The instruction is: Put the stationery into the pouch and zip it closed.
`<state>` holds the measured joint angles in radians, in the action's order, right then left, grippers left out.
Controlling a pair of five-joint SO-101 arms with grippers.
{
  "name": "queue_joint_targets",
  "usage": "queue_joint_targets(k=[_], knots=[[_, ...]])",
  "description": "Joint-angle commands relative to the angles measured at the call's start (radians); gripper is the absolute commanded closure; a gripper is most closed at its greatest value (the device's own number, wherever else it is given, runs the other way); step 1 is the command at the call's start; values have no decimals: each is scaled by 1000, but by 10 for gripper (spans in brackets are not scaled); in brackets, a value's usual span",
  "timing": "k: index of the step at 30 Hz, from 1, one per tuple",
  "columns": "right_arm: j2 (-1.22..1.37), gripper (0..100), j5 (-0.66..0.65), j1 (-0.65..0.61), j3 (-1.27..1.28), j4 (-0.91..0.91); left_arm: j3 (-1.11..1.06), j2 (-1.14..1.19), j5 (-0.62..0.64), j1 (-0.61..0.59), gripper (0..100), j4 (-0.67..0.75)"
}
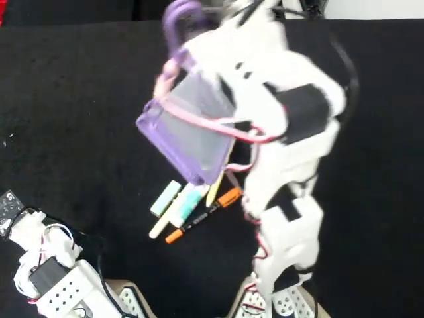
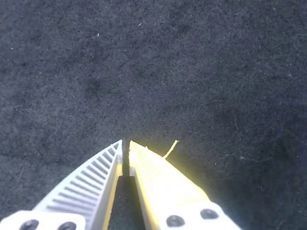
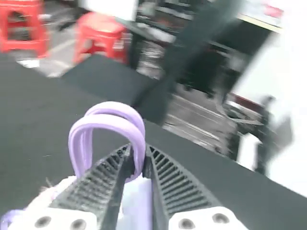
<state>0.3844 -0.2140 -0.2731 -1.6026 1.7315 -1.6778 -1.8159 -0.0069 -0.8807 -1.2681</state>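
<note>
A purple see-through pouch (image 1: 187, 132) with a pink zipper hangs tilted above the black table. My right gripper (image 3: 137, 160) is shut on its purple loop handle (image 3: 103, 122), which also shows at the top of the high view (image 1: 180, 20). Several pens and markers (image 1: 193, 205), one orange-tipped, lie in a bunch on the cloth just below the pouch. At the table's near left corner my left gripper (image 2: 125, 146) is shut with nothing in it, close over bare black cloth. Whether the pouch holds anything I cannot tell.
Black cloth (image 1: 79, 99) covers the whole table. The white right arm (image 1: 291, 165) rises from the near edge, right of the pens. The left arm (image 1: 50, 271) is folded low at the near left. Red stools (image 3: 103, 28) stand in the room beyond.
</note>
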Motion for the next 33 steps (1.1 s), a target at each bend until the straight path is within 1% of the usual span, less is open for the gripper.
queue_joint_targets(k=[1,7,10,16,21,26,29,33], knots=[[-53,988,-8,184,4,28,-22,-5,-2,-8,970,-5],[-53,987,-21,459,5,29,-22,-5,-2,-8,970,-5],[-51,987,-140,597,30,31,-22,-5,-2,-8,970,-5],[-53,987,-342,844,265,31,-22,-5,-2,-8,970,-5],[-53,987,-539,964,542,28,-22,-5,-2,-8,970,-5],[-51,987,-666,1031,765,8,-22,-5,-2,-8,970,-5],[-51,987,-724,1082,886,-61,-22,-5,-2,-8,970,-5],[-51,985,-758,1181,1043,-221,-22,-5,-2,-8,970,-5]])
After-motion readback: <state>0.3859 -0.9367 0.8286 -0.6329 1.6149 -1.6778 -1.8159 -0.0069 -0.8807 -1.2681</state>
